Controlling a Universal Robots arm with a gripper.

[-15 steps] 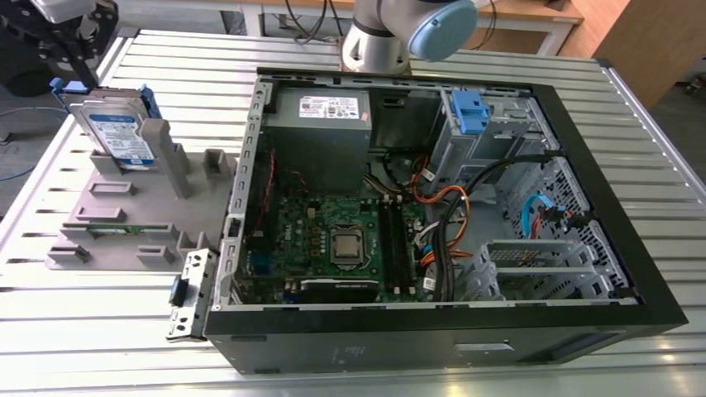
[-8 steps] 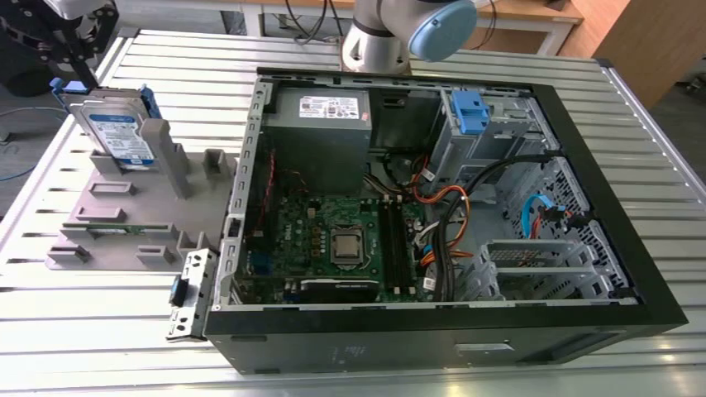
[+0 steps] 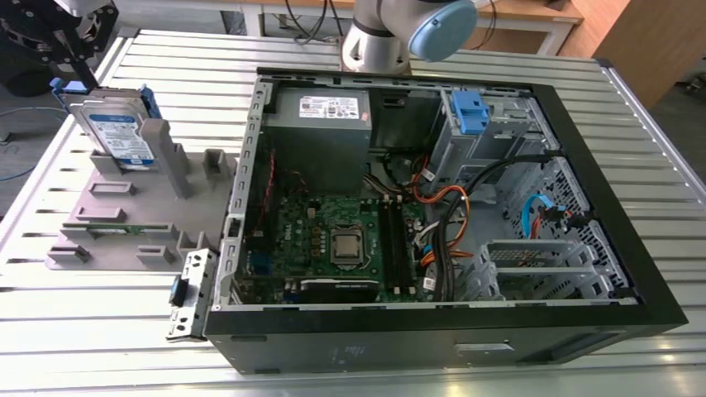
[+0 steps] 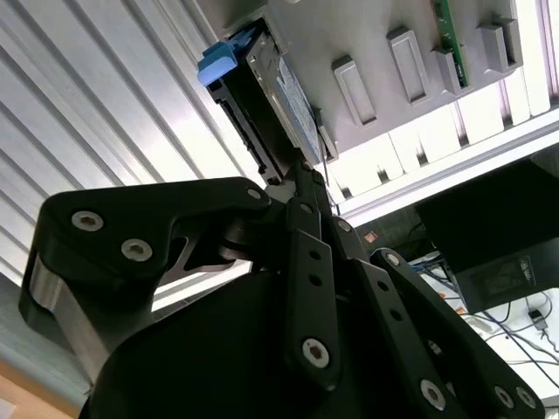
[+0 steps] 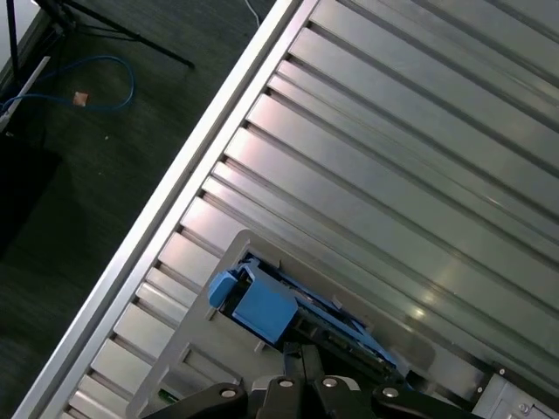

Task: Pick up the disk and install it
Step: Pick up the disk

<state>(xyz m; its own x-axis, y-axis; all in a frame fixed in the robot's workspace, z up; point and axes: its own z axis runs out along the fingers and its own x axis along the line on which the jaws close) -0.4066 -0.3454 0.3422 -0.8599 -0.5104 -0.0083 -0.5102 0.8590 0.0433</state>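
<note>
The gripper sits at the upper end of the disk, which stands on edge in a slot of the grey holder, seemingly parked upright so its narrow edge can be reached from above; the gripper's own black linkage hides the contact, so whether it is clamped on the disk or merely at it cannot be told. Alongside lies the open computer case

The black gripper is cut off by the exterior view's upper edge, near a corner of the ribbed metal table. The flat silver-grey hard disk, blue-framed, has its lower end hidden inside the grey plastic fixture. In the second wrist view the gripper's body covers its near end.
</note>
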